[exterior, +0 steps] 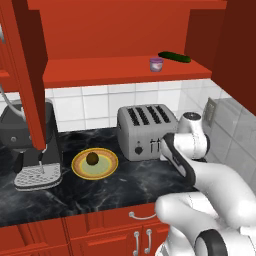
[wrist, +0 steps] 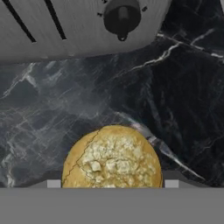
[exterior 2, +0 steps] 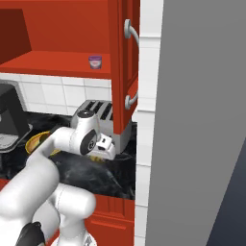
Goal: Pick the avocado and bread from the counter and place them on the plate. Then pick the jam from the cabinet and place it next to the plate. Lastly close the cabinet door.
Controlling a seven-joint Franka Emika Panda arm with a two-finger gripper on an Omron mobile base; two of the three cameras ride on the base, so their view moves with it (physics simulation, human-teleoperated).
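So the bread (wrist: 112,157) sits low in the middle of the hand view, a round golden-tan lump with a cracked, crumbly pale top, and the bottom of it is hidden behind the grey body of the gripper. It lies on the counter (wrist: 52,109), which is glossy black stone with white marbled veins, and just above it in the upper part of that frame is the brushed grey toaster (wrist: 65,26), with a dark round knob and thin black slits. From the left base view the toaster (exterior: 146,131) is a boxy silver thing with four slots in the middle of the frame, and the white arm covers whatever is in front of it, so the bread is hidden there. The gripper (exterior 2: 102,153) is hard to read: in the right base view it hangs low beside the toaster with a bit of yellow-tan peeking under it, but I honestly can't tell how wide the fingers stand or whether they have hold of the bread. The plate (exterior: 80,169) shows best at lower left of centre in the left base view, a shallow round dish with a yellow-orange rim and pale green middle, with the dark olive avocado (exterior: 92,158) sitting on it. Up on the red cabinet (exterior: 125,70) shelf stands the little lilac jam (exterior: 156,64) jar, with a long dark-green vegetable (exterior: 174,57) just behind it. The cabinet door (exterior: 25,75) hangs open as a tall flat red panel at the left of that frame.
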